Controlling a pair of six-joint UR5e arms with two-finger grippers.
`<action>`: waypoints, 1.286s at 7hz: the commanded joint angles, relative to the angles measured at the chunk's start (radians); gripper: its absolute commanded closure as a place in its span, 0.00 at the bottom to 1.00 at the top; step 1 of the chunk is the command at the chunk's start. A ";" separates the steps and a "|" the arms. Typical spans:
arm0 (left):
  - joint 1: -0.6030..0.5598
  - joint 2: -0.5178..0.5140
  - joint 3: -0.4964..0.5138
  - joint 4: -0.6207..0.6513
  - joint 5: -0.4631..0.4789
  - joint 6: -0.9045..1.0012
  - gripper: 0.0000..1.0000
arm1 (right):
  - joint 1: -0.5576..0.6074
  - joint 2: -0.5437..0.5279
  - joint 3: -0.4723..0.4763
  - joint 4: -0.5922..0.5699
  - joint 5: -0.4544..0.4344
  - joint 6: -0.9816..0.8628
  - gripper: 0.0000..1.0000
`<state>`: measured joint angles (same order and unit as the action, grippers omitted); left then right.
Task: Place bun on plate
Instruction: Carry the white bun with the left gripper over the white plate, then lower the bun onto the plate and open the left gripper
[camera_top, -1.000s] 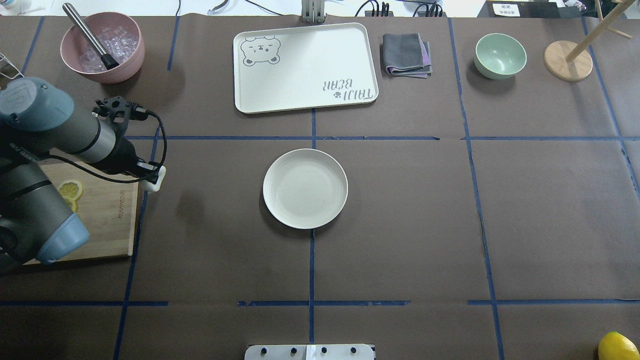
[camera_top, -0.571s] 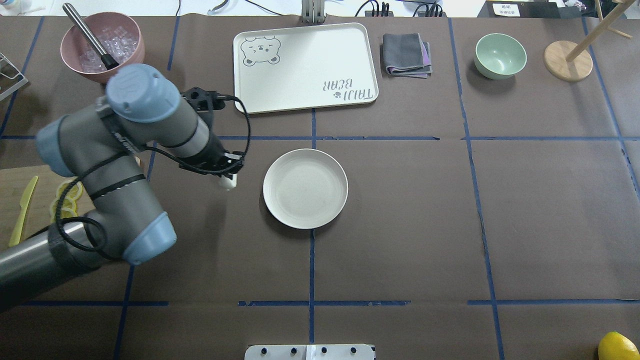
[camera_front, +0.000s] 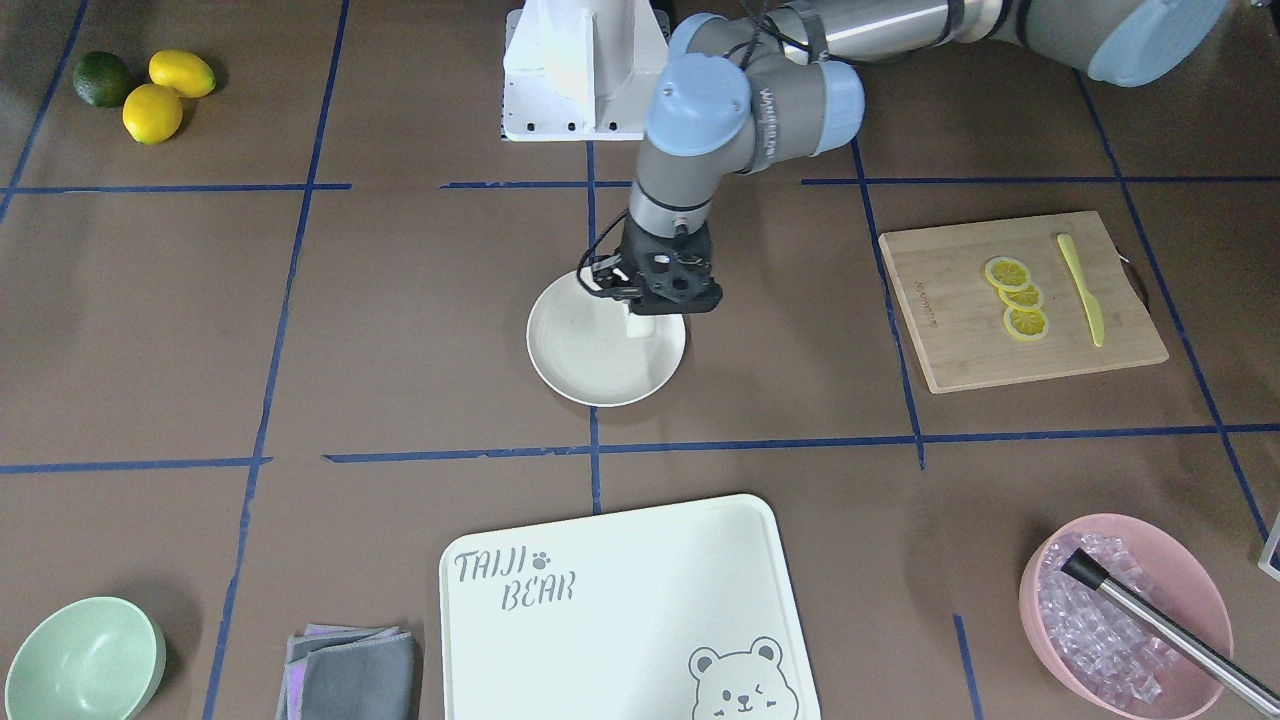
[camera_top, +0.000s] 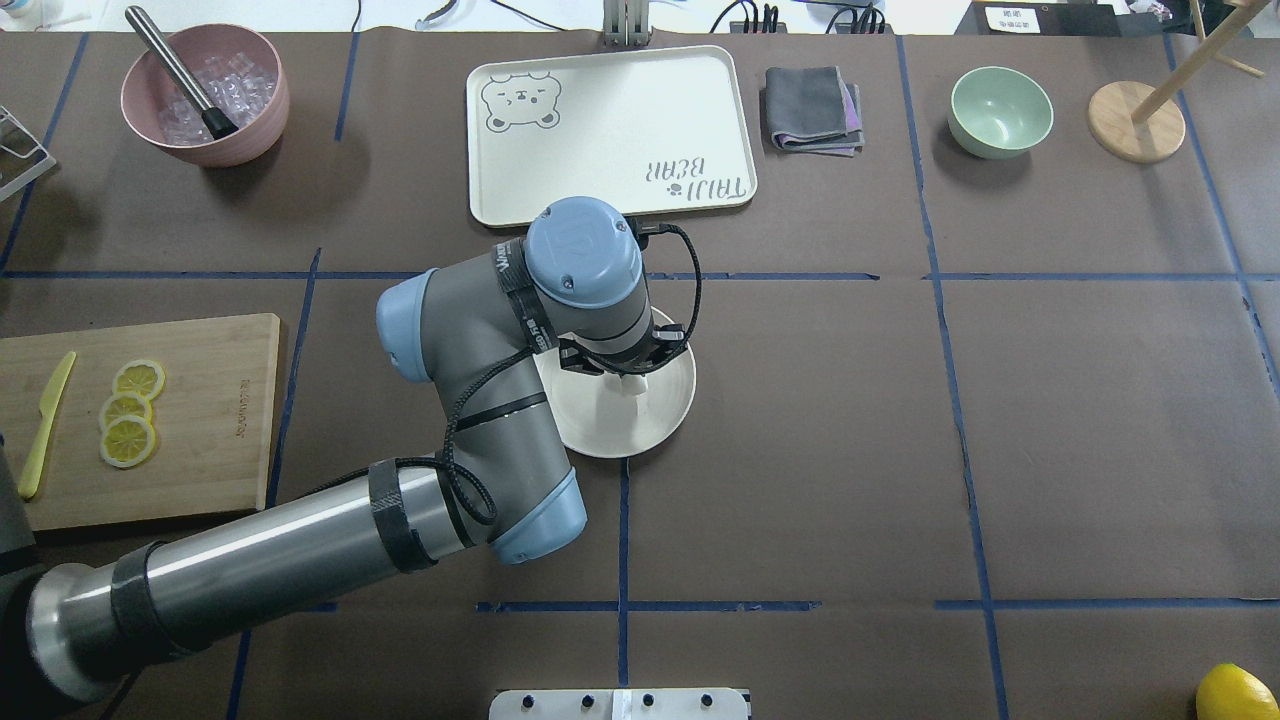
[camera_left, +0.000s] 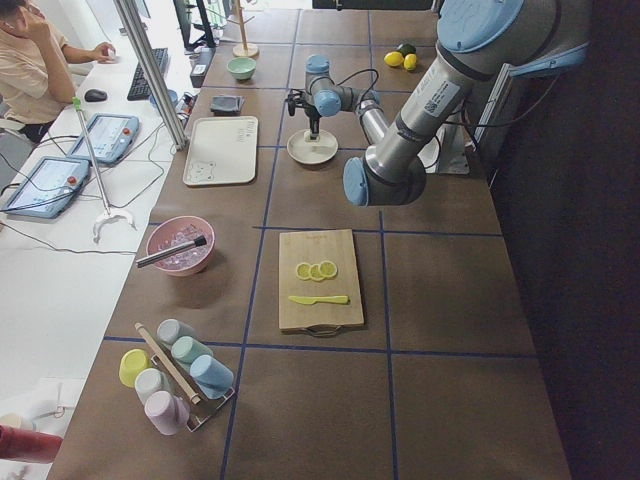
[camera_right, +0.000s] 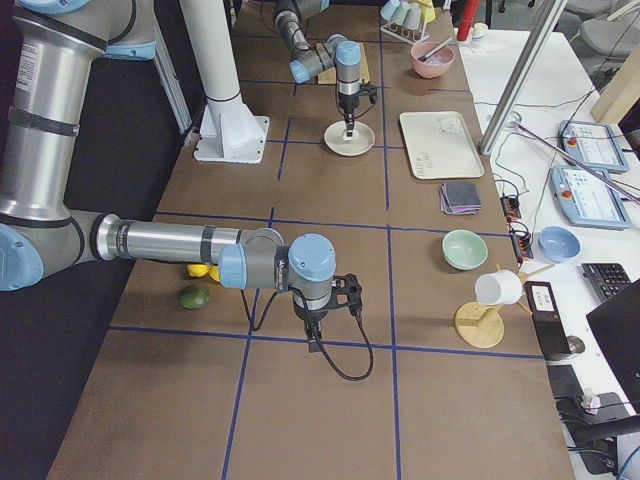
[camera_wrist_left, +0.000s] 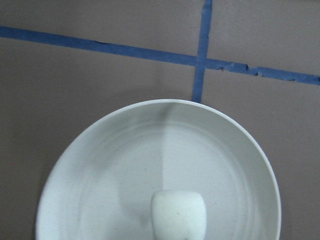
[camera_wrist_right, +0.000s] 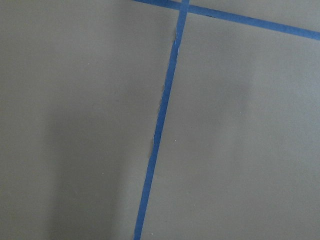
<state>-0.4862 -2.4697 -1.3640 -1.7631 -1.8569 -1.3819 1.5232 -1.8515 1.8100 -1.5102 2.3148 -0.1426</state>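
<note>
Left wrist-mounted view: the bun (camera_wrist_left: 178, 212) hangs over the plate (camera_wrist_left: 115, 165), well inside the rim and near the middle of the dish. Whether its underside touches the plate floor cannot be told.

Exterior front-facing view: the left fingers (camera_front: 640, 316) point straight down and are closed narrowly on the bun, which shows as a white lump just below them.

You appear to be at the lowering-and-release step. To do it well:
- Bring the bun down vertically until it rests on the plate floor.
- Part the fingers only enough to free it.
- Lift straight up, so the lump is not dragged or tipped toward the rim.

The plate sits on the table (camera_top: 850, 450), its far edge just beside a crossing of blue tape lines (camera_wrist_left: 200, 55). The right fingers (camera_right: 318, 325) hang over bare table, well apart from the plate. You cannot tell how far open they are.
</note>
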 joint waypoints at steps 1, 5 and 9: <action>0.020 -0.005 0.060 -0.050 0.010 0.009 0.41 | 0.000 0.002 0.000 0.001 0.000 0.001 0.00; -0.049 0.012 0.014 -0.035 -0.017 0.073 0.00 | 0.000 0.003 0.003 0.001 0.000 0.001 0.00; -0.338 0.485 -0.419 0.014 -0.275 0.615 0.00 | -0.002 0.006 0.000 0.001 0.000 0.002 0.00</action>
<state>-0.7312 -2.1269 -1.6736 -1.7530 -2.0963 -0.9472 1.5229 -1.8461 1.8108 -1.5105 2.3148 -0.1404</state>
